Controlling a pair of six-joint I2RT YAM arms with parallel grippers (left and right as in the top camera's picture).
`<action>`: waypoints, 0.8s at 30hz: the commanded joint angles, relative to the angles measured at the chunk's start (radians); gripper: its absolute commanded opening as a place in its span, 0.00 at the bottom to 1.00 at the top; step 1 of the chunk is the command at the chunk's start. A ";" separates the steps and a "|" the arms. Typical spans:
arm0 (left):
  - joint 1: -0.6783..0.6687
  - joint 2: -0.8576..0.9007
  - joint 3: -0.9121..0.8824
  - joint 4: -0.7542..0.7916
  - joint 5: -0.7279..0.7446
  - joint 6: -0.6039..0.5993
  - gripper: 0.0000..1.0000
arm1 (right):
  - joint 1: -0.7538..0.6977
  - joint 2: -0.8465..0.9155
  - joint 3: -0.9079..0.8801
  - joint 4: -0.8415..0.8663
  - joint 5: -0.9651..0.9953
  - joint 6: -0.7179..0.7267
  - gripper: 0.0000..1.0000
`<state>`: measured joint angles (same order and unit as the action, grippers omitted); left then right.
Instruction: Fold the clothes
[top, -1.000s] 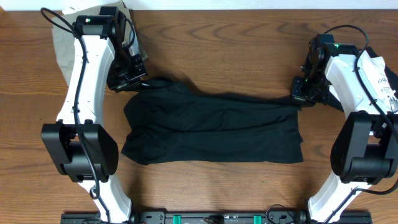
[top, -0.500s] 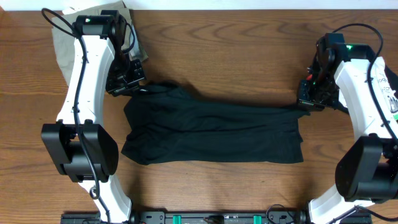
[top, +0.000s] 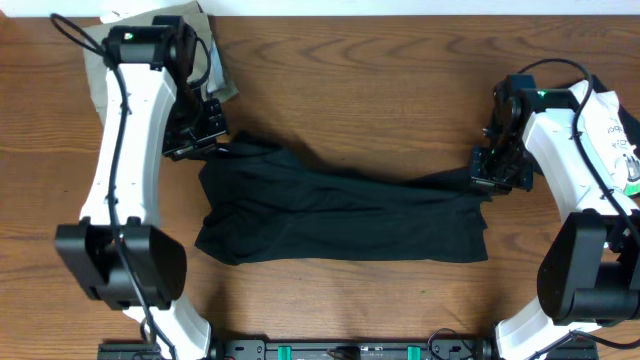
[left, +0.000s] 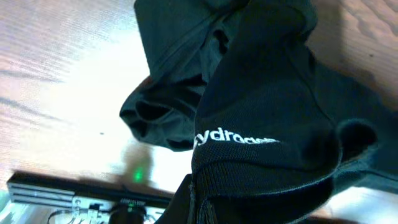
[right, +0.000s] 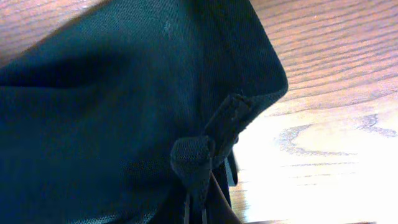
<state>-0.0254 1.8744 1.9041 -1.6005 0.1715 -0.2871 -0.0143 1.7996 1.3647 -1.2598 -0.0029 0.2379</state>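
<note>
**Black T-shirt pinched at both far corners**

Left gripper (top: 203, 140): jaws closed on the far left corner of the black T-shirt (top: 340, 215). In the left wrist view the cloth (left: 261, 81) bunches over the fingers and hides them. A hem with white lettering (left: 233, 138) is folded toward the camera.

Right gripper (top: 488, 172): jaws closed on the far right corner of the same shirt. In the right wrist view a small knot of hem (right: 194, 155) is nipped at the fingertips, and the fabric fills most of the frame.

The shirt lies spread crosswise on the wooden table (top: 350, 80) between the two arms. Its near edge rests flat, while its far edge sags in the middle between the two held corners. The left side is rumpled.

A khaki piece (top: 97, 90) lies at the far left, partly under the left arm. A white printed top (top: 612, 125) lies at the right edge, behind the right arm. Neither touches the shirt.
</note>
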 joint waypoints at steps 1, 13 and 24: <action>0.002 -0.014 -0.007 -0.014 -0.034 0.014 0.06 | 0.009 -0.004 -0.004 -0.002 0.029 0.019 0.01; 0.000 -0.014 -0.182 0.081 -0.034 0.018 0.06 | 0.042 -0.004 -0.004 0.004 0.029 0.019 0.01; 0.003 -0.013 -0.201 0.098 -0.064 0.022 0.15 | 0.051 -0.004 -0.004 -0.023 0.123 0.042 0.04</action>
<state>-0.0254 1.8679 1.7073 -1.4952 0.1448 -0.2764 0.0303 1.7996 1.3636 -1.2709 0.0303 0.2497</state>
